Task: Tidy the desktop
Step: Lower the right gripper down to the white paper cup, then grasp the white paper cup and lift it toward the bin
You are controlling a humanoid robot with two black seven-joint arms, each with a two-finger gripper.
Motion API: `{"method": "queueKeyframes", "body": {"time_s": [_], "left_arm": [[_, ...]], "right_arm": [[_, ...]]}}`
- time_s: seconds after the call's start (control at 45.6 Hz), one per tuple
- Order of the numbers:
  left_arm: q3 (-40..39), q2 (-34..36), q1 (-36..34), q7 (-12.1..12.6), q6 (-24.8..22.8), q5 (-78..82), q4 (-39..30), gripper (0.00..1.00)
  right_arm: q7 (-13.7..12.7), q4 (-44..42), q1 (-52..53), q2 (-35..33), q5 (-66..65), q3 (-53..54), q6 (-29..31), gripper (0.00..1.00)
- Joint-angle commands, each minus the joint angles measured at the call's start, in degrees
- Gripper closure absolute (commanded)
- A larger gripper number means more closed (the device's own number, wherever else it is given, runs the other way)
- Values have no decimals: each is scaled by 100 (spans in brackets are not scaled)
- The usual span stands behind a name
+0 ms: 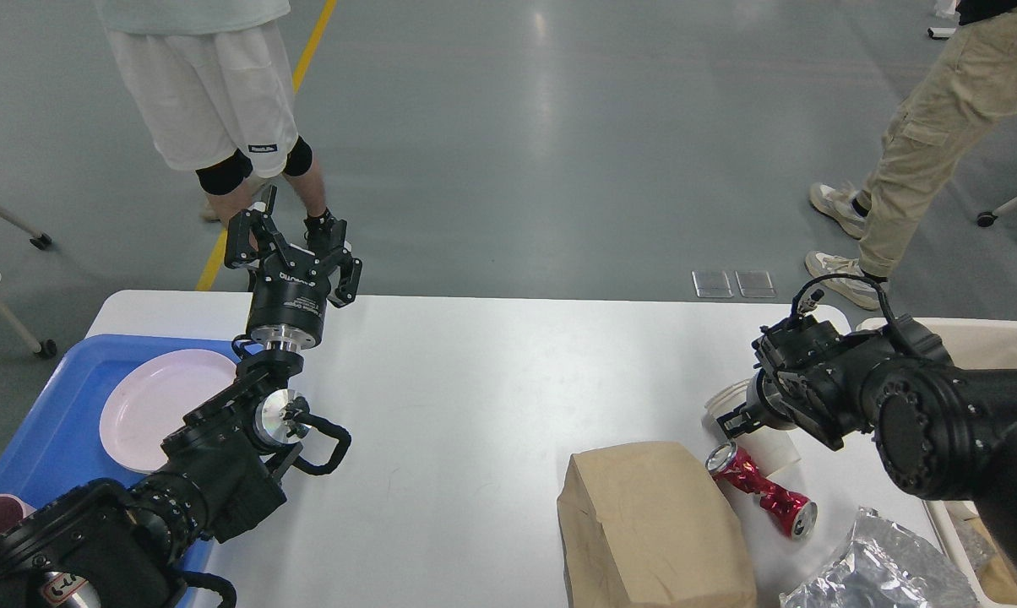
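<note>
The bench (pixel 492 397), a wide white top with rounded corners, fills the middle and lower part of the frame and carries everything we have to clear. At lower left a blue tray (pixel 52 422) sits on it, with a pale pink plate (pixel 149 397) inside. At lower centre right lies a brown paper bag (pixel 652 523); just right of it a crushed red can (pixel 762 490) lies on its side, and crumpled foil (pixel 880 574) sits at the bottom right edge. A beige bin (pixel 981 338) shows at the right edge, behind our right arm.

Our left end effector (pixel 293 249) is raised at upper left over the far bench edge, fingers spread wide and holding nothing. Our right end effector (pixel 741 414) is low at centre right, up against a white paper cup (pixel 758 422); it is dark and seen end-on, so we cannot tell whether it has closed on the cup.

We judge the step in hand to be picking up the cup. The next move calls for a gentle grip, since the thin cup would crush easily, then a carry to the bin while avoiding knocking the can.
</note>
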Motion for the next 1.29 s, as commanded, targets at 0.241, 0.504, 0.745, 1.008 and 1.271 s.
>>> {"method": "queueKeyframes", "body": {"time_s": [0.241,0.504,0.745,1.008,1.271], "left_arm": [[0,0,0,0,0,0,0,3],[0,0,0,0,0,0,0,3],[0,0,0,0,0,0,0,3],[0,0,0,0,0,0,0,3],[0,0,0,0,0,0,0,3]], "right_arm": [[-93,30,52,-9,499,6,148,100],[-84,153,588,-79,525,68,859,100],[-49,460,1817,-404,876,244,1966,100],[-23,663,3593,-598,876,244,3415,100],[-40,865,4719,-686,850,16,3415,100]]}}
